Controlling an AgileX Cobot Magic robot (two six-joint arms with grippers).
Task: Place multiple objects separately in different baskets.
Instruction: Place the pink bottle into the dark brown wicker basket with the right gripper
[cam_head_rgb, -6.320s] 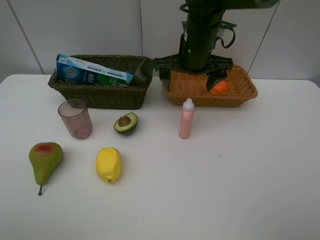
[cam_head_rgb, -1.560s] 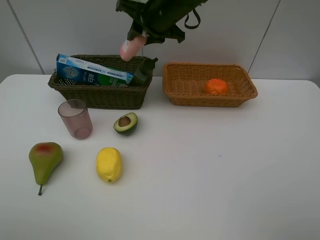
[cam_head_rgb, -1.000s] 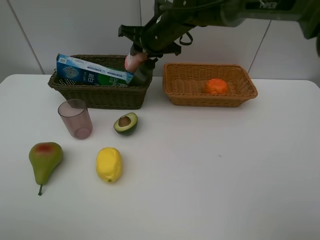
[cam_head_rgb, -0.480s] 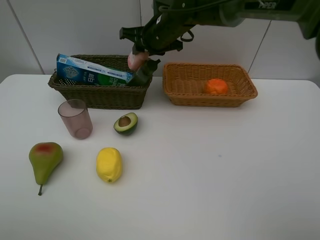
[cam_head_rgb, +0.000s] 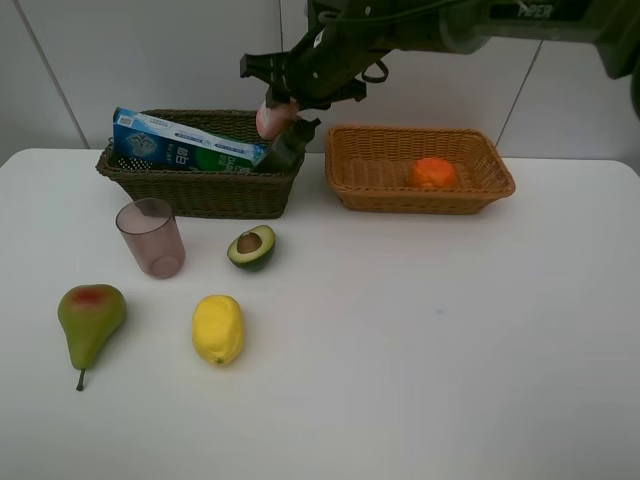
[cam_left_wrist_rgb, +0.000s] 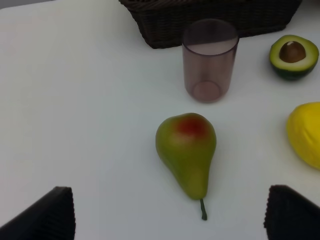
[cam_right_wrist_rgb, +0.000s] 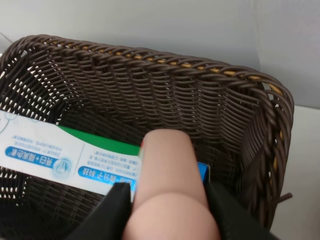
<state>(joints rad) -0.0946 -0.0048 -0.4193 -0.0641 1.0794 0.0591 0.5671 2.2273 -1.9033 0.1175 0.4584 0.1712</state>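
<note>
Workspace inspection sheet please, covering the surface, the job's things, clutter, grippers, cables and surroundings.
Surface: white table, no spills seen.
Job's things: toothpaste box and dark bottle in the dark basket; orange in the tan basket; cup, avocado half, pear and lemon loose on the table; pink bottle held over the dark basket.
Clutter: nothing seen.
Grippers: right gripper shut on the pink bottle; left gripper open, empty, short of the pear, pointing toward it.
Cables: one dark loop on the right arm, clear of the baskets.
Surroundings: pale panelled wall behind.
</note>
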